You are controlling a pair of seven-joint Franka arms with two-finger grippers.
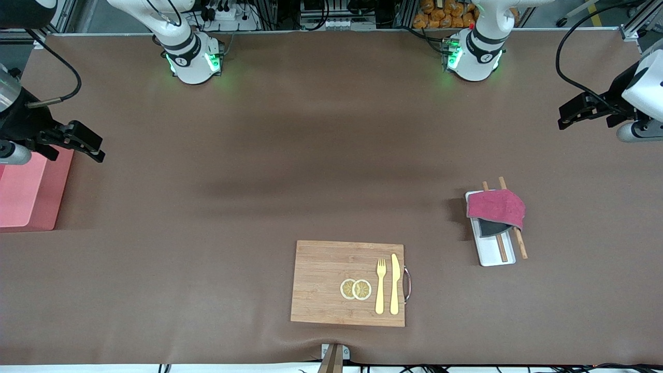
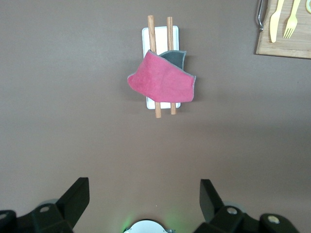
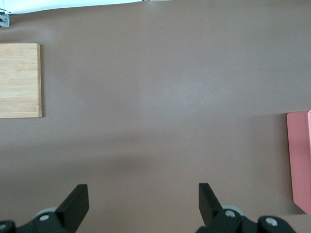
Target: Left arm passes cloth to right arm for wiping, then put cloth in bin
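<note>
The crimson cloth [image 1: 496, 208] [image 2: 163, 82] lies draped over a narrow white tray [image 1: 489, 255] [image 2: 161, 39] and two wooden chopsticks [image 1: 519, 243], toward the left arm's end of the table, with a dark grey corner showing. My left gripper [image 1: 564, 118] [image 2: 145, 194] hangs open and empty in the air at that end, apart from the cloth. The pink bin [image 1: 26, 191] [image 3: 300, 160] stands at the right arm's end. My right gripper [image 1: 94, 149] [image 3: 143, 194] hovers open and empty high over the table, clear of the bin.
A wooden cutting board [image 1: 321, 274] [image 2: 291, 48] [image 3: 19, 80] lies near the front camera's edge, carrying two lemon slices [image 1: 356, 289], a yellow fork [image 1: 380, 285] and a yellow knife [image 1: 395, 284]. Both arm bases [image 1: 192, 59] [image 1: 474, 54] stand along the table's robot edge.
</note>
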